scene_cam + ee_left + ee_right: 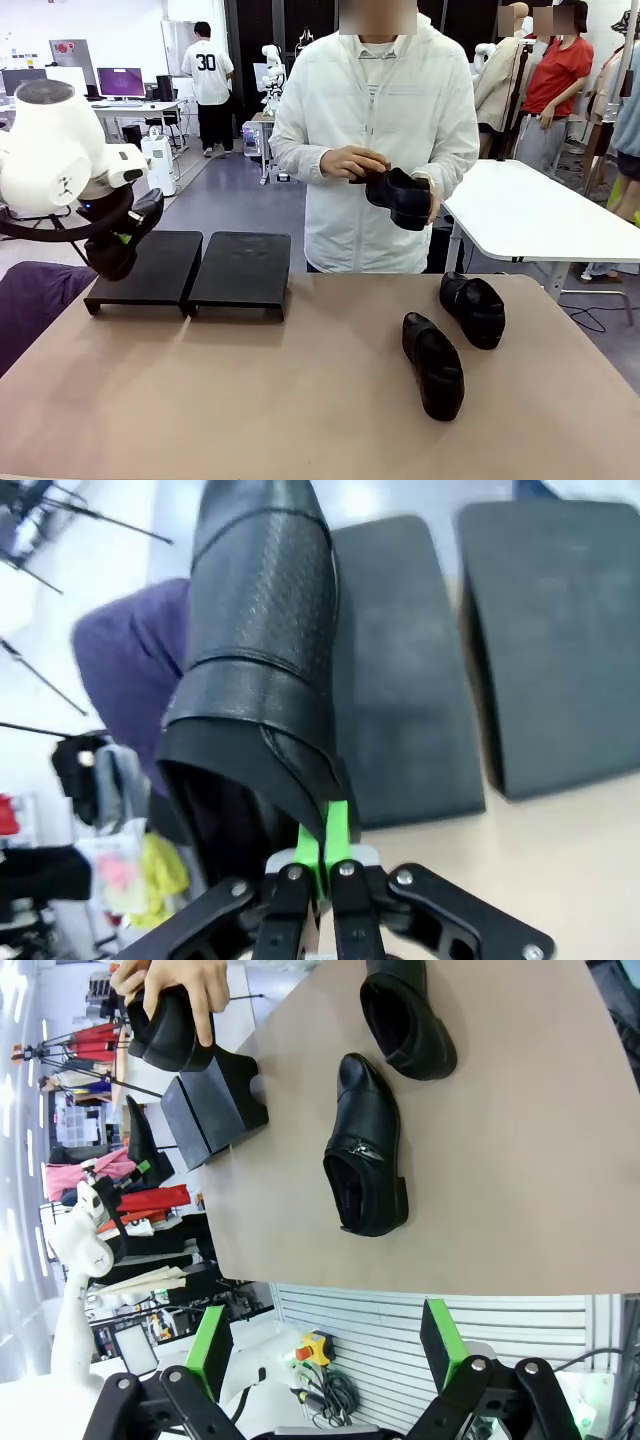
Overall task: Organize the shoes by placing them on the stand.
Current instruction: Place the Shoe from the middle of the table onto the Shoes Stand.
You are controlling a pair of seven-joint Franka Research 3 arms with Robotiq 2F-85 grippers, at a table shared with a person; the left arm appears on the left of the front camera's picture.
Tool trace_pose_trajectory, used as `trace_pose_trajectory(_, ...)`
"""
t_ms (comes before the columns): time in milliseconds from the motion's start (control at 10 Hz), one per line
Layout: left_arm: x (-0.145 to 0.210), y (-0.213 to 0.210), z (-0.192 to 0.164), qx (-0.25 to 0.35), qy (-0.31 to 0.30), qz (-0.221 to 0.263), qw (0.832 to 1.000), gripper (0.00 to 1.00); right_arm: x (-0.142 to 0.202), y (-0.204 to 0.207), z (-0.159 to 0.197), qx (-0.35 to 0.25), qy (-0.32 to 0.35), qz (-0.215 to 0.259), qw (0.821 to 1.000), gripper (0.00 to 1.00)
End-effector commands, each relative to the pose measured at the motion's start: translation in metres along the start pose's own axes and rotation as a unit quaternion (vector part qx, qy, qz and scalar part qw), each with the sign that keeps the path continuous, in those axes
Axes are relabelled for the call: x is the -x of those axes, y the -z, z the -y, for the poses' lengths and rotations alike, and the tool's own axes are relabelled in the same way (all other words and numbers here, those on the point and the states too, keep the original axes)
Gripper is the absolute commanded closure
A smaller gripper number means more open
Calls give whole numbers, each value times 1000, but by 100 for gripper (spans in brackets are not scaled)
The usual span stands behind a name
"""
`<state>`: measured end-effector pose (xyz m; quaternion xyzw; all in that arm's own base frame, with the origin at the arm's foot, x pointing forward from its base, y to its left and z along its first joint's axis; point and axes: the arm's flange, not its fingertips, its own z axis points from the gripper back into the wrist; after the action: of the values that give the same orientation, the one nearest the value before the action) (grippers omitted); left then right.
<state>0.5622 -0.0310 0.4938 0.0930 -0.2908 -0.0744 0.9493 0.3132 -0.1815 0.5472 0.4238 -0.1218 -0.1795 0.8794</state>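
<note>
Left end effector (325, 845) is clenched on the heel collar of a black dress shoe (262, 630). Its green pads pinch the thin leather rim, and that's a sensible hold, since the rim is the one edge narrow enough for two fingers. The shoe hangs off that pinch with its toe pointing away from the wrist, right at the outer left edge of the stand (240, 265). It sits beside and partly over the left panel (150, 262). I can't tell whether the sole touches the panel yet.

Both panels are bare. Starting at the stand's far-left end looks like a choice to leave the remaining room open for the other three shoes.

Behind the worktop, to the right of the stand, the person cradles a second dress shoe (400, 195) with a hand (350, 162) over its top, held up off the worktop (250, 400). I'd guess it's being readied for a handover or for placing.

To the right of the stand and well apart from it, two more shoes lie on the worktop. The nearer shoe (435, 365) and the farther shoe (473, 310) sit close together and neither is being handled.

Right end effector (325, 1345) hangs released with its fingers spread wide and nothing between them. It looks down on that pair to the stand's right, well placed to go for the nearer one.
</note>
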Motion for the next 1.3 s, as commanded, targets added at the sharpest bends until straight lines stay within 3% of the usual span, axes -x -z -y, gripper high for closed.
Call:
trace_pose_trajectory(0,-19,29,4,-35,-52,18,998,100,0,-3,-1,5,-2,-3,1000,0)
trace_pose_trajectory(700,-15,71,22,-47,-46,-29,997,100,0,-3,-1,5,-2,-3,1000,0)
trace_pose_trajectory(800,-15,72,23,-50,-44,-33,997,83,0,-3,-1,5,-2,-3,1000,0)
trace_pose_trajectory(900,-15,71,22,-53,-46,-35,997,25,0,-3,-1,5,-2,-3,1000,0)
trace_pose_trajectory(1000,-16,68,20,-59,-47,-36,997,0,0,-3,-1,5,-2,-3,1000,0)
trace_pose_trajectory(1200,-17,62,18,-62,-53,-34,996,0,0,-3,-1,5,-2,-3,1000,0)
